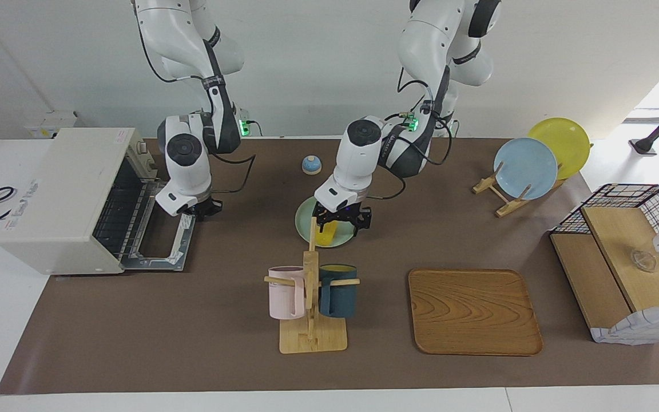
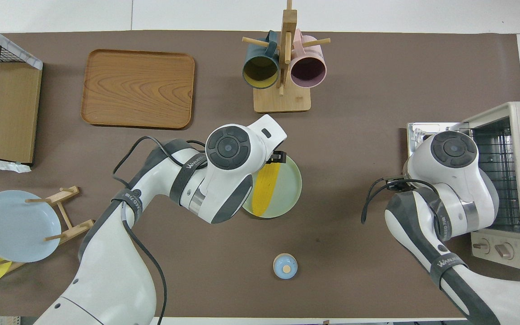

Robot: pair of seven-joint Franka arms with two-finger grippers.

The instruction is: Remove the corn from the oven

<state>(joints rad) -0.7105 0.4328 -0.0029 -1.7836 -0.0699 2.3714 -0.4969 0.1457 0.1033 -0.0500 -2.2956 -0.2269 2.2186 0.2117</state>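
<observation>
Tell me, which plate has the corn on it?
The green plate, flat on the table, holds the corn. The blue and yellow plates stand in a rack.

Yellow corn (image 2: 266, 187) lying flat on a pale green plate (image 2: 289, 192) mid-table, largely hidden in the facing view, off-white oven (image 1: 72, 197) at the right arm's end of the table, door (image 1: 165, 226) folded down open, wire rack (image 2: 490, 176) bare

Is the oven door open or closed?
Open. The oven has its door folded down flat on the table, and you can see the wire rack inside.
</observation>
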